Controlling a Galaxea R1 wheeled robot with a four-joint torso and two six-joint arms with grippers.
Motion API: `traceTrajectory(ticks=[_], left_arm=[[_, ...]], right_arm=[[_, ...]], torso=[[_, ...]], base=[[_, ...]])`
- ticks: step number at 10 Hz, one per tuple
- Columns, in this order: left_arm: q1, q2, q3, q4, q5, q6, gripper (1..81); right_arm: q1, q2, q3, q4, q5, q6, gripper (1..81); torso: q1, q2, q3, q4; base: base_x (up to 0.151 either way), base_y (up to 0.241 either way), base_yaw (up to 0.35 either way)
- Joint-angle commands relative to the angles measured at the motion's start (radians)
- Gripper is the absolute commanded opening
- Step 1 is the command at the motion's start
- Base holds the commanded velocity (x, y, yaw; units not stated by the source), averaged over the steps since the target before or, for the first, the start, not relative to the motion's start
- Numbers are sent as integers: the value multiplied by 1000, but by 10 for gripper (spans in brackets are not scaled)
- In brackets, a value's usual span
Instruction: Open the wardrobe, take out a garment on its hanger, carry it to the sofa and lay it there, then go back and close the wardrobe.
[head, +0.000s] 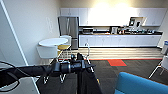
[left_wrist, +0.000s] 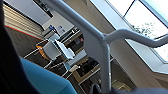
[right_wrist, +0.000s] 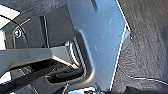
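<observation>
The sofa sits low to your right in the head view, with only its near corner in frame, so you're judging the approach with little to go on. Come in too close and the base could bump the upholstery. Stop short and the garment would land half on the seat and slide to the carpet.

The black shirt hangs straight down below the left arm, in the middle of the head view, and blocks your sight of the floor directly ahead. Its lower hem is cut off, so you can't tell how close it comes to the carpet. A dragging hem could catch under the wheels.

The pale hanger is thin and smooth. The left gripper appears clamped on it, since the shirt's weight hangs from there, but the contact itself is hard to make out. A sharp turn could swing the shirt and twist the hanger loose, or slide the soft fabric off one shoulder.

Watch the white chair by the round tabletop on your left.

For the right gripper, I cannot tell whether it's open or closed. Its wrist view gives robot hardware and carpet.
</observation>
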Motion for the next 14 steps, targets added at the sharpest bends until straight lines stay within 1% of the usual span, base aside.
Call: traceTrajectory(ticks=[1, 14], left_arm=[[-152, -1, 22, 35, -31, 17, 10], [-151, -9, 22, 39, -31, 18, 10]], right_arm=[[31, -4, -3, -8, -58, -2, 811], [34, -2, -5, -8, -67, -2, 811]], torso=[[0, 0, 0, 0], [0, 0, 0, 0]], base=[[0, 0, -248], [0, 0, -248]])
